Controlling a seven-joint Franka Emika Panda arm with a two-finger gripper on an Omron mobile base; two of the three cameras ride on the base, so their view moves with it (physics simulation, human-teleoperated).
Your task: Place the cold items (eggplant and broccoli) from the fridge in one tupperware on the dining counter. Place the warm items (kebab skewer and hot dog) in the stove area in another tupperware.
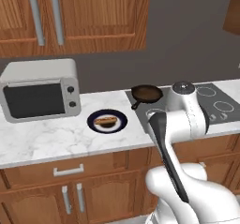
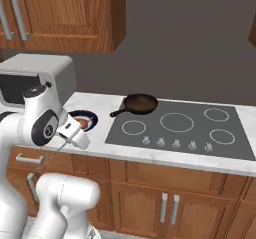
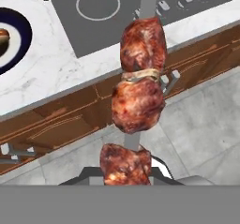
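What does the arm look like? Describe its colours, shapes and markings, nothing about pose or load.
The arm is glossy white, built of rounded, bulbous segments. Dark grey parts break it up: a long strip along one link in the left base view, and a round joint cap with a small pale mark in the right base view. No loose cables show.

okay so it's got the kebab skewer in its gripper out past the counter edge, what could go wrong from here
The kebab skewer juts far out from the shut gripper, over the floor past the counter edge. If the grip slips, it likely drops to the floor. Swinging back, the long skewer might clip the counter edge, or knock the hot dog and its plate near the stove.
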